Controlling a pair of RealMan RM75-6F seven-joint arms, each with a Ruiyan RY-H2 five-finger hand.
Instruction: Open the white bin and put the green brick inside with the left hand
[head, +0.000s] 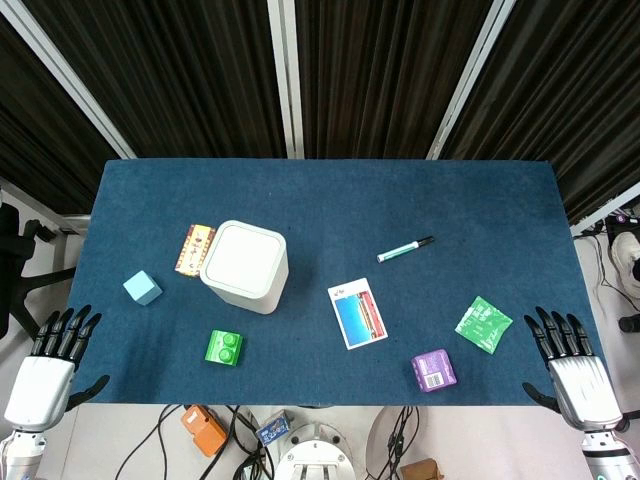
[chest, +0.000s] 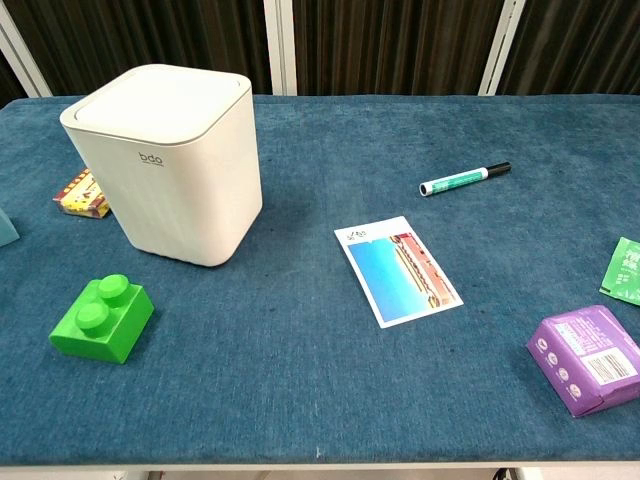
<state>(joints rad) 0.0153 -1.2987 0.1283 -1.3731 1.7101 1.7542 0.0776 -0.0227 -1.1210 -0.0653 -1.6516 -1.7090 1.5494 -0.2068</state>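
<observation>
Green brick (chest: 101, 319) sits close to the table's near edge, left of centre, bare cloth around it; the white bin (chest: 167, 160), lid closed, stands just beyond. Left hand (head: 52, 361) and right hand (head: 572, 361) hover off the near corners, fingers spread, holding nothing.

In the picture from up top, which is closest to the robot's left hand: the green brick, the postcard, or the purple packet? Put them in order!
Measured from the left hand in the head view:
1. Green brick, near the front edge, closest to that hand.
2. Postcard, in the middle of the table.
3. Purple packet, far over on the right side, near the front edge.
</observation>
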